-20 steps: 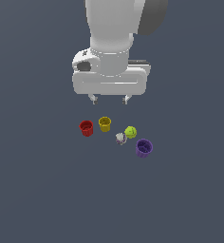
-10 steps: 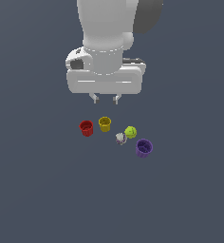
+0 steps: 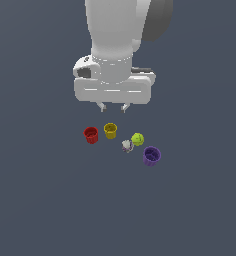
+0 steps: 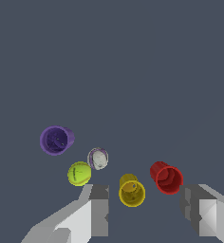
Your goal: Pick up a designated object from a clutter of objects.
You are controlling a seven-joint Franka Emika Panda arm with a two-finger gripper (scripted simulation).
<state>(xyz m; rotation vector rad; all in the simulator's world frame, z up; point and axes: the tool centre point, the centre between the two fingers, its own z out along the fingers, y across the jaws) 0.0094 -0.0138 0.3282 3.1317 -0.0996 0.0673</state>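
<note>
The purple ribbed cup (image 3: 151,156) stands upright at the exterior view's right end of the clutter; it also shows in the wrist view (image 4: 56,140). My gripper (image 3: 113,107) hangs open and empty above and behind the yellow cup (image 3: 110,130), well apart from the purple cup. In the wrist view the gripper (image 4: 144,209) has its jaws spread, with the yellow cup (image 4: 131,190) between them. The red cup (image 3: 91,134) stands at the exterior view's left.
A yellow-green ball (image 3: 137,139) and a tiny whitish lumpy object (image 3: 126,146) lie between the yellow cup and the purple cup. In the wrist view the ball (image 4: 79,173) and the whitish object (image 4: 98,158) sit close together. The floor is plain grey.
The arm has shifted slightly toward the exterior view's left and then back toward the right. The gripper stays open. The objects have not moved.
</note>
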